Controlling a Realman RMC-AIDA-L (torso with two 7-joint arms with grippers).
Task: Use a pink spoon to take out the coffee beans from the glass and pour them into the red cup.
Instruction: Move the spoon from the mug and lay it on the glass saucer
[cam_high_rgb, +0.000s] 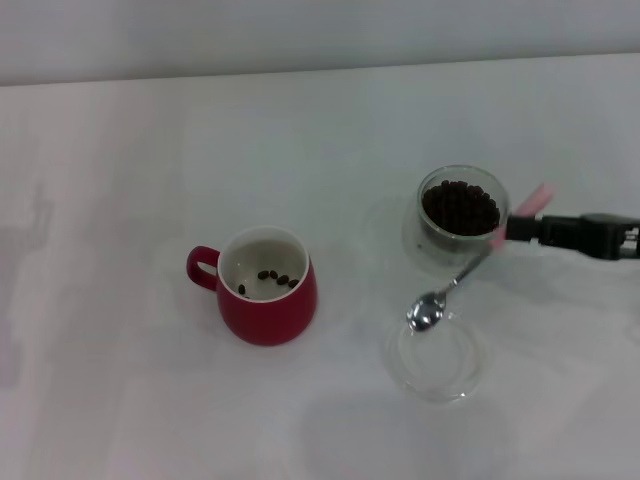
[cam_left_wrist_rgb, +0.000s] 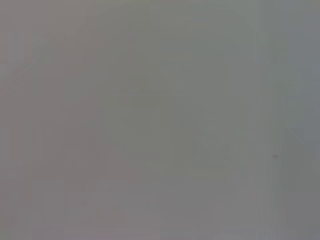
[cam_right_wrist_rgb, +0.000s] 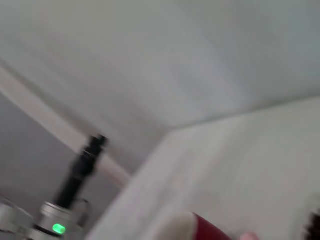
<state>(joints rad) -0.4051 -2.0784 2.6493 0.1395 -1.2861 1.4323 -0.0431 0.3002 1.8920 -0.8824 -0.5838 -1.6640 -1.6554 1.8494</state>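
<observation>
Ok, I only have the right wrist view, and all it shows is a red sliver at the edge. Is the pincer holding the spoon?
Observer: Yes, the right pincer grips the spoon by its pink handle, beside the glass.
Operator: Anything in the spoon's bowl?
Observer: It looks empty, and it hangs over the clear dish.
Operator: And the cup?
Observer: The red cup has only a few beans in it.
</observation>
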